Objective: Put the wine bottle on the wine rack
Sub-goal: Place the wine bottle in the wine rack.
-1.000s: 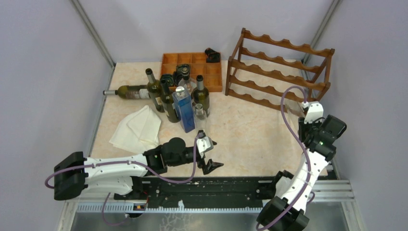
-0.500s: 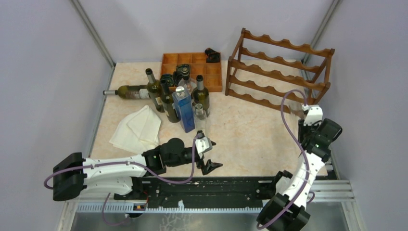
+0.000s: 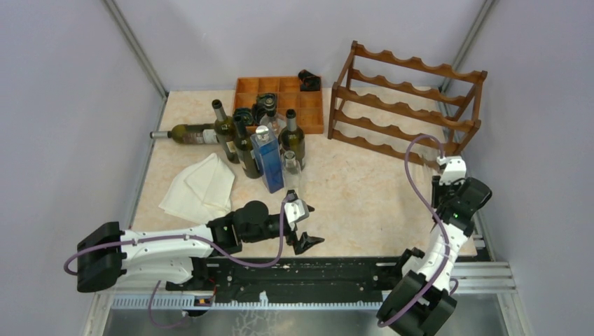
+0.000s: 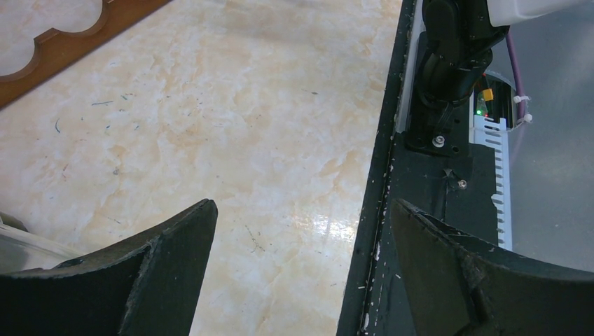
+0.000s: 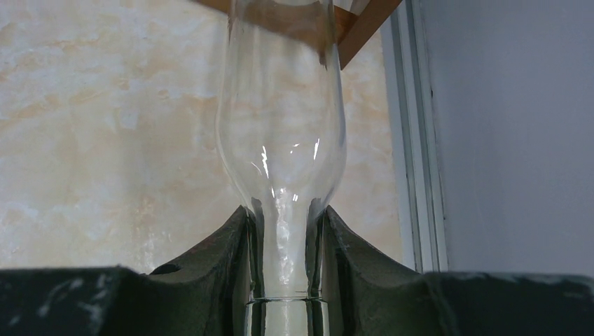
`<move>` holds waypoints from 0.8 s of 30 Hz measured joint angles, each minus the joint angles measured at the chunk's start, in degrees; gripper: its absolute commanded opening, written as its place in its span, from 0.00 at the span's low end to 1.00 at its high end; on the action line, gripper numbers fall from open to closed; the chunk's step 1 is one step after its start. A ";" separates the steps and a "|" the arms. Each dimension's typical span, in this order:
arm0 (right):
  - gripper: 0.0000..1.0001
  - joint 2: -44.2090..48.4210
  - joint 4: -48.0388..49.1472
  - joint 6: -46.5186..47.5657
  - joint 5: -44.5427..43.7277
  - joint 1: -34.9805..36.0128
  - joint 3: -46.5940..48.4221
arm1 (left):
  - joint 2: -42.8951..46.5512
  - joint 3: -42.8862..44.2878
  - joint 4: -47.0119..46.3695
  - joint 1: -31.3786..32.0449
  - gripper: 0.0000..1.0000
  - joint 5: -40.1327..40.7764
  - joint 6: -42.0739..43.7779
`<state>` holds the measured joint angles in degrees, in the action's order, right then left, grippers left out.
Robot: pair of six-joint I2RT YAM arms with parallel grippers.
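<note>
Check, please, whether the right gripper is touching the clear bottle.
Touching. The right wrist view shows the right gripper closed on the clear bottle, both fingers pressed against its neck.

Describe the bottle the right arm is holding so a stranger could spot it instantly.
Start at the reddish-brown wooden wine rack on the table, far right. In front of its near right corner, the right gripper is shut on the neck of a clear glass bottle. Unlike the dark green bottles grouped left of the rack, it is colourless and see-through.
</note>
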<state>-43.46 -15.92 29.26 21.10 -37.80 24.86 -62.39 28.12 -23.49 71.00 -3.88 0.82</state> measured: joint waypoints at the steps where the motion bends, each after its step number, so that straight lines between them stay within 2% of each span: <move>1: 0.02 -0.87 1.16 -0.09 0.15 0.00 -0.26 | 0.00 0.00 -0.02 0.00 0.99 0.00 0.00; 12: 0.24 -11.26 15.32 -1.29 1.36 2.89 -2.75 | -1.03 0.02 0.26 0.00 0.99 0.00 0.00; 19: 0.24 -14.95 23.15 -1.68 0.68 5.92 -3.45 | -1.68 0.04 0.35 0.00 0.99 -0.44 -1.11; 24: 0.23 -18.12 27.10 -5.92 -1.57 7.69 -3.45 | -2.01 0.57 0.35 0.00 0.99 -1.07 -1.66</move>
<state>-61.58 11.18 23.33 19.53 -30.11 21.41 -64.40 28.69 -23.14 71.00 -4.95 -0.84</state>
